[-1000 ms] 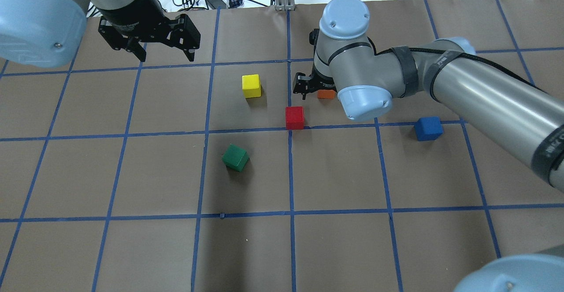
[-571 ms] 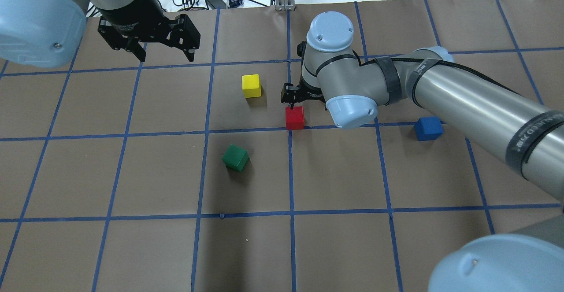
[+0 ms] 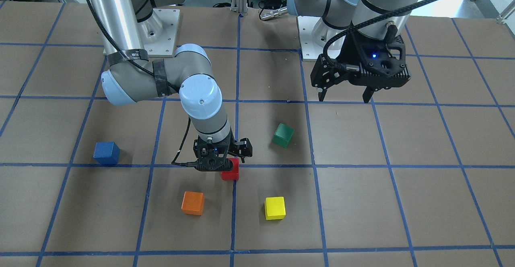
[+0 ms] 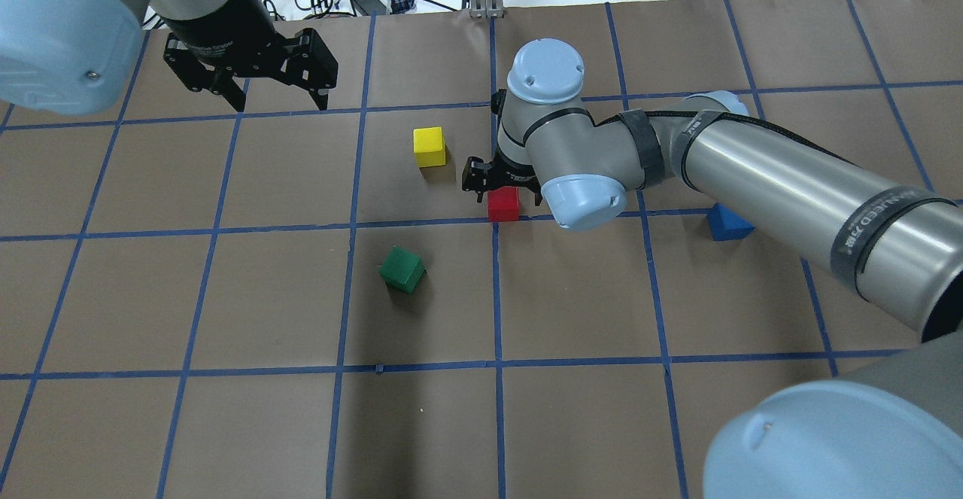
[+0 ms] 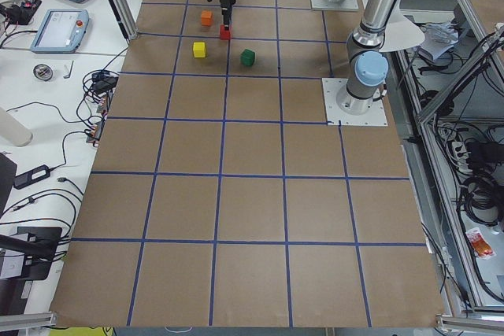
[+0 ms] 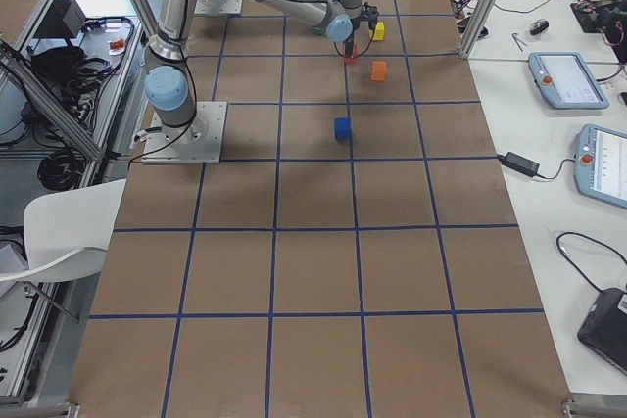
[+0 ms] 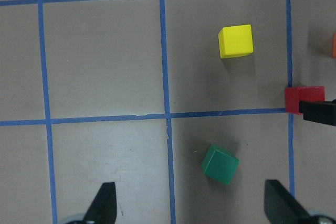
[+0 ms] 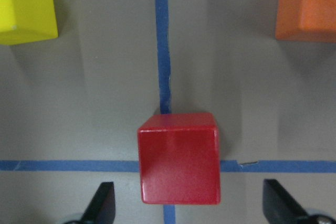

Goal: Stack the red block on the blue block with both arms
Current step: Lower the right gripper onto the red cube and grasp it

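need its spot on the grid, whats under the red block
The red block sits on the brown table cover, right over a crossing of blue tape lines. Tape runs out from all four of its sides; the crossing itself is covered by the block.

Bare table lies on both sides of the red block, with the orange cube and the yellow cube standing apart.
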You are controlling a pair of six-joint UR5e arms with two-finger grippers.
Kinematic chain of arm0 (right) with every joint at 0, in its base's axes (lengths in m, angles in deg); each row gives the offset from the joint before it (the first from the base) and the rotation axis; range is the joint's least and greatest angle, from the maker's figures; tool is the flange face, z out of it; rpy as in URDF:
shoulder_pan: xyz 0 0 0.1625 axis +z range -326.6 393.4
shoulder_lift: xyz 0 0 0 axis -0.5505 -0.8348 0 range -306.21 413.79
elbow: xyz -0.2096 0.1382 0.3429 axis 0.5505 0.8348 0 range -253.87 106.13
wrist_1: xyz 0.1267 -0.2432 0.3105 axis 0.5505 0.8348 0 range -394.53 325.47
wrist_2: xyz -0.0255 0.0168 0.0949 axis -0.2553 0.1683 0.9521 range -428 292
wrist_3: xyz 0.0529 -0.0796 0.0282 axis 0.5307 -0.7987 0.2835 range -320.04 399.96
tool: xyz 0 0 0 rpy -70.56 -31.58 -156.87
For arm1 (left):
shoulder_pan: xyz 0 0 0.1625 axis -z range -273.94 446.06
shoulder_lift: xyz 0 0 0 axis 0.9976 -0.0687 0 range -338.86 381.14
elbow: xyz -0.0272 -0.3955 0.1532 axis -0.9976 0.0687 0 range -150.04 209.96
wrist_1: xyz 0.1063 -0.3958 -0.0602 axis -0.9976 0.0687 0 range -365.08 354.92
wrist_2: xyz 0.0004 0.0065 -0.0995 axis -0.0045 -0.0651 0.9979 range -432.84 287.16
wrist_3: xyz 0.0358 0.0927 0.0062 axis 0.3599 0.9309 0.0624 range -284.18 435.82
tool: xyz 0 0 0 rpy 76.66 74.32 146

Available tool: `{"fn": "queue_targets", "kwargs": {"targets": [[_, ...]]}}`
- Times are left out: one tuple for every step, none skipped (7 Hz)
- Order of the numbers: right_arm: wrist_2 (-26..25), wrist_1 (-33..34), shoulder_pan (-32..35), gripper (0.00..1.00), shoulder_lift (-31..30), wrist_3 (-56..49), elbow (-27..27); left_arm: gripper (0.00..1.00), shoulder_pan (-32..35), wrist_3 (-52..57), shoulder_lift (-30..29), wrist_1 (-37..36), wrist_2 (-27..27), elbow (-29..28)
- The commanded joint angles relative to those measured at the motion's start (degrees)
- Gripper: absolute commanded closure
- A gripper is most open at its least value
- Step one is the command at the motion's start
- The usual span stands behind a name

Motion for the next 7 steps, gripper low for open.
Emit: {"fn": "queue_targets", "kwargs": {"targets": [[0.0, 0.0, 0.5, 0.0, 1.1, 1.4, 0.0, 0.0, -0.1, -0.2, 0.0, 0.1, -0.1, -0.1], [-0.2, 0.4, 0.5, 0.0, 1.9, 1.8, 0.1, 0.0, -0.3, -0.3, -0.2, 0.0, 0.0, -0.9], [-0.1, 2.5, 0.5, 0.22, 2.3, 1.9, 0.0, 0.0, -0.3, -0.3, -0.2, 0.0, -0.1, -0.8], [-0.1, 2.5, 0.5, 0.74, 2.6, 1.9, 0.2, 0.0, -0.3, -0.3, -0.2, 0.0, 0.0, -0.7], [-0.2, 2.5, 0.5, 1.0, 2.6, 1.2, 1.1, 0.0, -0.3, -0.3, -0.1, 0.0, 0.0, -0.4], [-0.5, 1.9, 0.5, 1.0, 2.6, 1.1, 2.9, 0.0, -0.3, -0.3, -0.1, 0.0, 0.0, -0.5], [-0.8, 1.4, 0.4, 1.0, 2.5, 1.1, 4.0, 0.0, -0.3, -0.3, 0.0, 0.1, -0.1, -0.4]]}}
